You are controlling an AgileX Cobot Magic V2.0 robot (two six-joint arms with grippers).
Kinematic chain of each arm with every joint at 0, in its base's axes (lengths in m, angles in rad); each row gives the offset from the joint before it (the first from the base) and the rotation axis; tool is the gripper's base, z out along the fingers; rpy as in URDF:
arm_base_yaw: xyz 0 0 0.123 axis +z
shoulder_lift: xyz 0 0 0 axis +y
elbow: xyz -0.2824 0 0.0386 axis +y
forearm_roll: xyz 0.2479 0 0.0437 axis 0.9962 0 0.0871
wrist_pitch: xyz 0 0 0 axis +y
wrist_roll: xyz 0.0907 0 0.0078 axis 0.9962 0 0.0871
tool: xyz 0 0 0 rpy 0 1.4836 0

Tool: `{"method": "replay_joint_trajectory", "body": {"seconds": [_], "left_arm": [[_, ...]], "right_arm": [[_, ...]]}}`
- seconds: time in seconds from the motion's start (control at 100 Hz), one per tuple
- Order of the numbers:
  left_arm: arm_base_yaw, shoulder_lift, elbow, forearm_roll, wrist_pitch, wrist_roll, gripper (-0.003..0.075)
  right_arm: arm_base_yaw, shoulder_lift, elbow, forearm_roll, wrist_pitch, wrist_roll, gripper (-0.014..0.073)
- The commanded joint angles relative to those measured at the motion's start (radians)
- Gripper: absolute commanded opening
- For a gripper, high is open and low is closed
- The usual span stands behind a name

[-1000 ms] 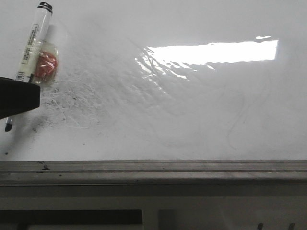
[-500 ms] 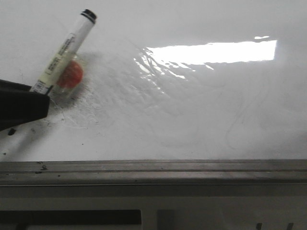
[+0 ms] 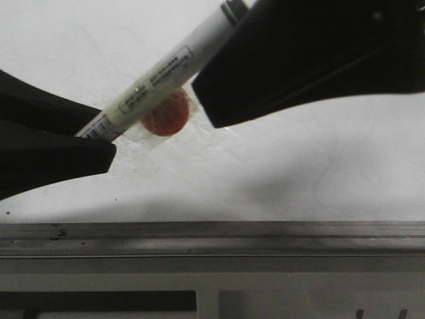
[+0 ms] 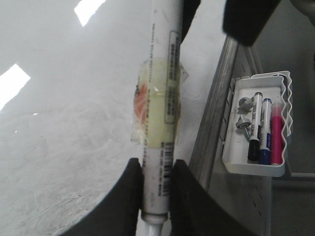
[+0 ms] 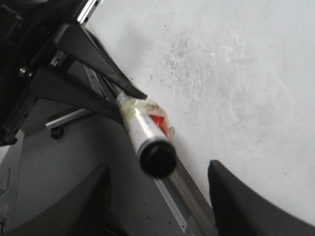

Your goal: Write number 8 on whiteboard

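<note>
The whiteboard (image 3: 319,166) is glossy white with grey smudges (image 5: 182,64); I see no drawn number 8 on it. My left gripper (image 3: 99,133) is shut on the lower barrel of a white marker (image 3: 166,73), which slants up to the right. A red disc (image 3: 166,114) is taped to the marker with clear tape. The grip shows in the left wrist view (image 4: 157,196), tight on the marker (image 4: 162,73). My right gripper (image 5: 158,169) is open, its fingers on either side of the marker's black cap (image 5: 157,158) without touching. It fills the upper right of the front view (image 3: 265,73).
A grey metal rail (image 3: 212,239) runs along the board's near edge. A white tray (image 4: 278,169) beside the rail holds black, blue and pink markers. My left arm (image 5: 74,54) shows dark in the right wrist view.
My left gripper has swung the marker right and tilted it lower. My right gripper has come in from the upper right, up to the cap end, and hides the glare.
</note>
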Motion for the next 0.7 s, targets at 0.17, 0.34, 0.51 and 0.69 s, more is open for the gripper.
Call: {"method": "replay_joint_trajectory", "body": {"seconds": [0.17,0.34,0.51,0.69], "left_arm": [[-0.008,-0.006,-0.033,0.015,-0.075,-0.006,-0.002],[-0.008,-0.006,-0.033,0.015,-0.075,-0.006,-0.002],[-0.008,-0.006,-0.033,0.015,-0.073,-0.006,0.0058],[-0.008,-0.009,-0.033,0.001,-0.071,-0.008,0.0356]], "right_arm": [[0.0,0.052,-0.068,0.071,-0.103,-0.007,0.0384],[0.0,0.052,-0.068,0.073,-0.103,-0.007,0.0164],[0.0,0.052,-0.068,0.073,-0.101,-0.007,-0.0069],[0.0,0.052,-0.068,0.075,-0.111,-0.007,-0.0069]]}}
